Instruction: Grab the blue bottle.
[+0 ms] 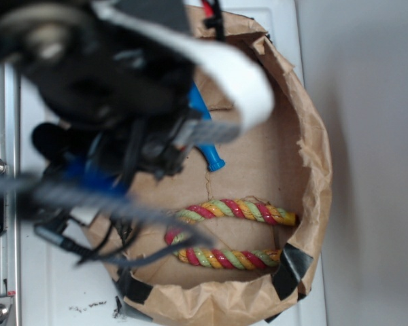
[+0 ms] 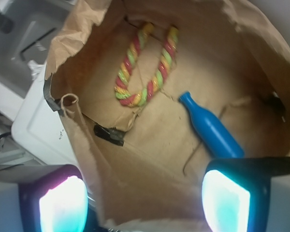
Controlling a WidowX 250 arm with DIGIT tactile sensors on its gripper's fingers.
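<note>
One blue bottle (image 2: 210, 128) lies just beyond the claw (image 2: 145, 198) (spread wide)

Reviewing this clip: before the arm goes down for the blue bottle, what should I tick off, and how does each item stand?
1. Blue bottle in wrist view: ok, lying on its side on the floor of the paper bag.
2. Jaws open: ok, the two fingers stand wide apart, nothing between them.
3. Gripper centred over the bottle: not ok, the bottle's body sits toward the right finger.
4. Rope apart from the bottle: ok, a gap shows.
5. Bag walls out of the jaws' path: cannot tell.
6. Height above the bottle: cannot tell; the arm blocks the exterior view.
</note>
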